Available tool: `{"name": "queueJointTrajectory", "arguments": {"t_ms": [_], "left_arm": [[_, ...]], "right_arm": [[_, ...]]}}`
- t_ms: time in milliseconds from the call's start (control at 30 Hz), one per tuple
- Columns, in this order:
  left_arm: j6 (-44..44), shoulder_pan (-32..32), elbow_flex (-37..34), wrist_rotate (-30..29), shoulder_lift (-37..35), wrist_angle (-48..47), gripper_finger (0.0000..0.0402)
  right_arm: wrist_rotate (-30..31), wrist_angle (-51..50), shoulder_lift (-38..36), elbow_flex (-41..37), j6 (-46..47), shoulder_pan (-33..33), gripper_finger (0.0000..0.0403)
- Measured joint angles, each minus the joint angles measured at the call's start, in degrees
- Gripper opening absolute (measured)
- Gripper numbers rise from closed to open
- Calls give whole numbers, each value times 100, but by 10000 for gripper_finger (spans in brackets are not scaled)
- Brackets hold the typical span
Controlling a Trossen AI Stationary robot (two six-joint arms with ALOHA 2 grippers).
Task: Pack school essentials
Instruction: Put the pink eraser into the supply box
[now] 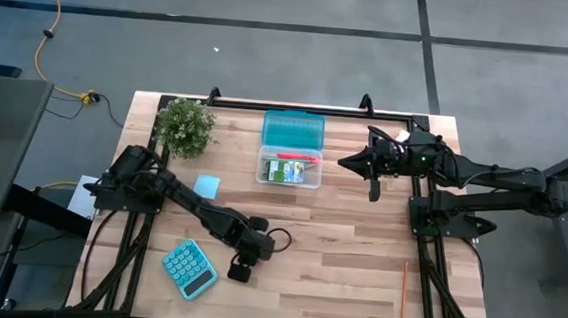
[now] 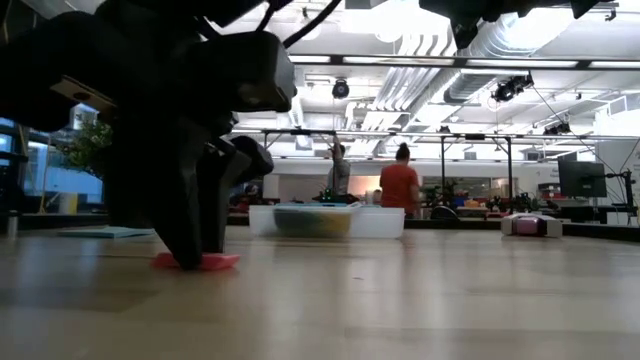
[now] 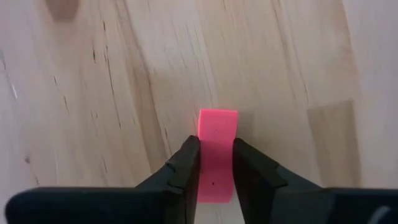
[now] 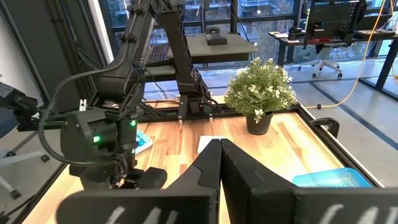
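At the near edge of the desk point(image 1: 336, 273) we see the left gripper point(image 3: 215, 163) down on the wood, its fingers point(image 3: 186, 163) pressed against both long sides of the pink eraser point(image 3: 217, 140), which lies flat on the desk. Beside it sits the teal calculator point(image 1: 189, 269). Farther back we see the light-blue note pad point(image 1: 207, 185), then the clear box point(image 1: 289, 169) with its teal lid point(image 1: 293, 131) behind. The right gripper point(image 4: 220, 163) hovers beside that box, fingers closed together on nothing. We judge the risk is slippage: the fingers hold only the near part of the eraser, so it could pivot or drop during the carry to the box.
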Motion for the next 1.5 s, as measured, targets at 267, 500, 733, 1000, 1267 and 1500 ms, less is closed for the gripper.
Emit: {"name": "queueJointTrajectory", "arguments": {"t_ms": [267, 500, 733, 1000, 1267, 1500], "left_arm": [[117, 427, -23, 233, -471, -433, 78], [452, 1046, -16, 161, -1307, -1322, 80], [374, 1806, -13, -100, -2735, -1420, 80], [107, 2306, -72, -722, -4452, -322, 79], [-376, 2342, -1149, -869, -5934, 1671, 79], [-707, 2341, -2266, -858, -6659, 3304, 79]], "right_arm": [[7, -4, -2, 0, 0, 1, 0], [11, -2, -2, 0, 0, 0, 0], [13, -1, -2, 0, 0, 0, 0], [15, -3, -2, 0, 0, 0, 0], [15, -1, 0, 0, 0, 0, 0], [15, -1, 0, 0, 0, 0, 0]]}}
